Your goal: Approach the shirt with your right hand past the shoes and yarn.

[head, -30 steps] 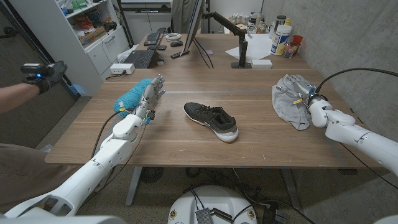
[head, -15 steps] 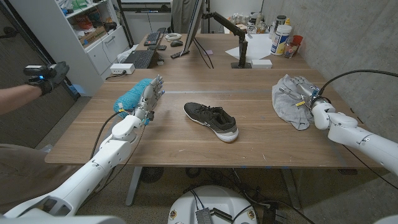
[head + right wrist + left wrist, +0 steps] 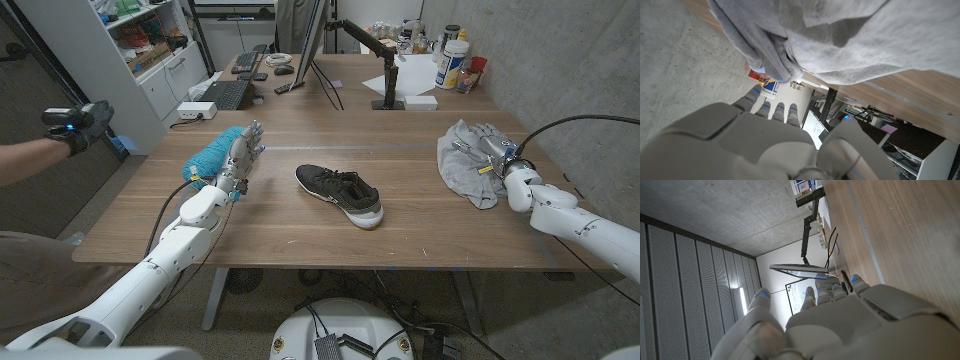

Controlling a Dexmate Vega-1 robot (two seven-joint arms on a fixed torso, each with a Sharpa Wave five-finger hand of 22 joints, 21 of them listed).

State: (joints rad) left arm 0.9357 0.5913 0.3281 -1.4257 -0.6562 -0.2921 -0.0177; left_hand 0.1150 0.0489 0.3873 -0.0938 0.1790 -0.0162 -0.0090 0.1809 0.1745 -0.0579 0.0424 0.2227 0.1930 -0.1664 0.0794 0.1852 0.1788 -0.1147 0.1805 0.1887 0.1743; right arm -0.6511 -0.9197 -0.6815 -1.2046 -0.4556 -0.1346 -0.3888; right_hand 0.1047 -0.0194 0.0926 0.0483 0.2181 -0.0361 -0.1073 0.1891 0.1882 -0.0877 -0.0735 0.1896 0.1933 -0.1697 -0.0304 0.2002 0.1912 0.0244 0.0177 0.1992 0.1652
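At right of frame we see the crumpled grey shirt [image 3: 468, 160] lying lengthwise top-to-bottom, our right hand [image 3: 493, 156] against it, grip unclear.

Wooden table [image 3: 300, 225]; black shoe [image 3: 340, 194], grey shirt [image 3: 466, 162], teal yarn [image 3: 216, 150].

White arms [image 3: 170, 245], seemingly black cables.

The shirt [image 3: 471, 160] is plain grey. The shoe [image 3: 340, 193] is black with a white sole; the yarn [image 3: 214, 152] is teal. The table [image 3: 300, 225] is brown wood grain.
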